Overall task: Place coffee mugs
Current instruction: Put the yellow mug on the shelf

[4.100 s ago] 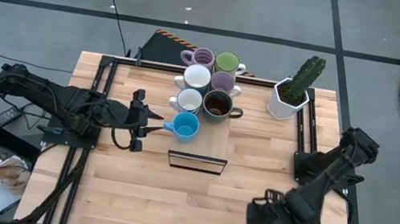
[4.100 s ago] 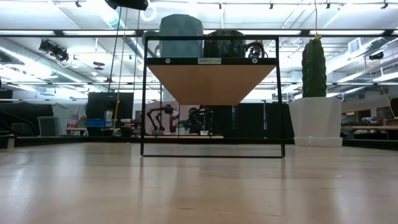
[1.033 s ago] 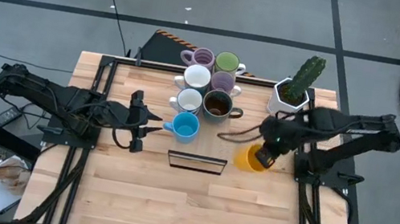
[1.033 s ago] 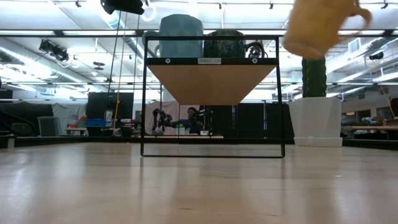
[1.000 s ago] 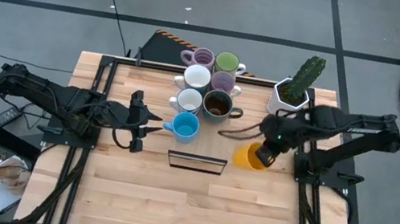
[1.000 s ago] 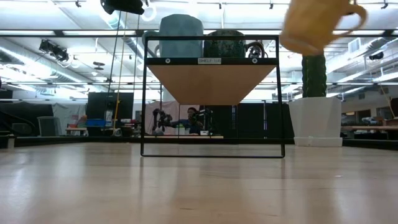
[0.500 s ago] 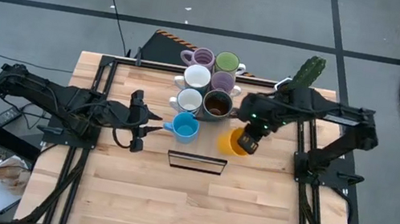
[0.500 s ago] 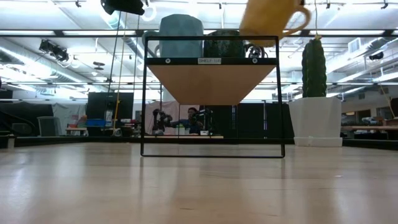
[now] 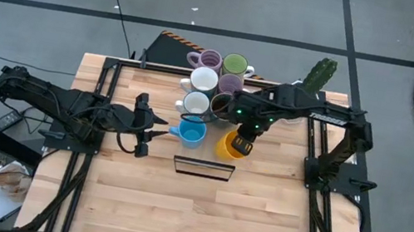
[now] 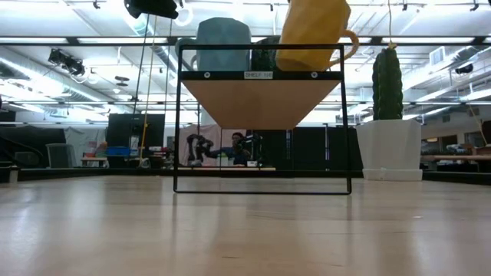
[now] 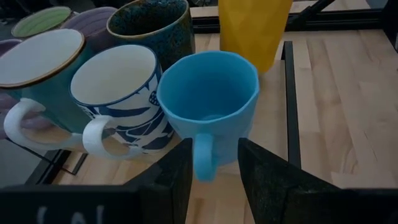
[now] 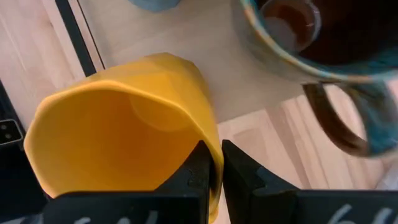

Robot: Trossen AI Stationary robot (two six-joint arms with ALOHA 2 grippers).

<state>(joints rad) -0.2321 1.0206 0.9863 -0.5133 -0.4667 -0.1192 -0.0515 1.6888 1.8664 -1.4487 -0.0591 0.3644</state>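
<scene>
Several coffee mugs stand together on a low black-framed shelf (image 9: 203,167): lilac (image 9: 211,58), green (image 9: 235,64), white (image 9: 203,79), dark brown (image 9: 225,108) and blue (image 9: 192,131). My right gripper (image 9: 242,145) is shut on an orange mug (image 9: 227,146) just right of the blue one. In the low view the orange mug (image 10: 311,34) tilts above the shelf (image 10: 261,96). My left gripper (image 11: 211,177) is open, its fingers on either side of the blue mug's handle (image 11: 203,163). My right gripper pinches the orange mug's wall at the rim (image 12: 214,163), one finger inside the mug and one outside. It comes from above and from the table's right. The mug tilts, handle (image 10: 349,42) toward the right. Whether its base touches the shelf I cannot tell.
A white pot with a green cactus (image 9: 321,72) stands at the far right, partly behind my right arm. Bare table lies in front of the shelf. The room beyond shows in the low view.
My right gripper has carried the orange mug toward the table's far side and left, from the near right corner to over the shelf beside the blue and brown mugs. It is now shut on the mug.
</scene>
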